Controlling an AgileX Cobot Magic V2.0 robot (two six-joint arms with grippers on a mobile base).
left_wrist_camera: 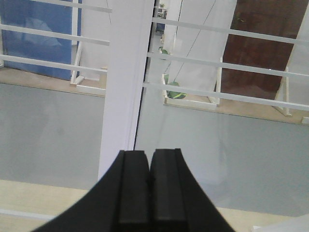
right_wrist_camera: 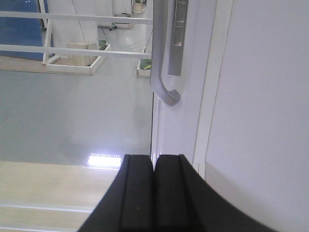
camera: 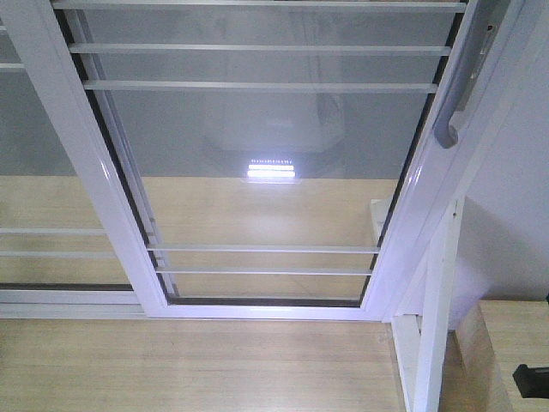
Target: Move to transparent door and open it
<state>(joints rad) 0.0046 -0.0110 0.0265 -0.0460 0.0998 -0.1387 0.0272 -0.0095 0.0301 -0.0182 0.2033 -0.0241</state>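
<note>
1. The transparent door point(camera: 257, 129) fills most of the front view, dead ahead, and its white frame comes down to the wooden floor point(camera: 171, 360).
2. Its curved grey handle point(camera: 448, 129) is on the right-hand stile, right next to the white wall point(camera: 523, 189). The lock plate point(right_wrist_camera: 177, 38) sits just beside it.
3. The right gripper point(right_wrist_camera: 154, 162) has its pads squeezed together with nothing in them. It's below the handle's hooked end and clear of it.
4. The left gripper point(left_wrist_camera: 149, 159) is the same deal, pinched closed and empty, facing a white upright point(left_wrist_camera: 125, 87) between two panes.
5. The handle-less panel point(camera: 43, 215) is off to the left.
</note>
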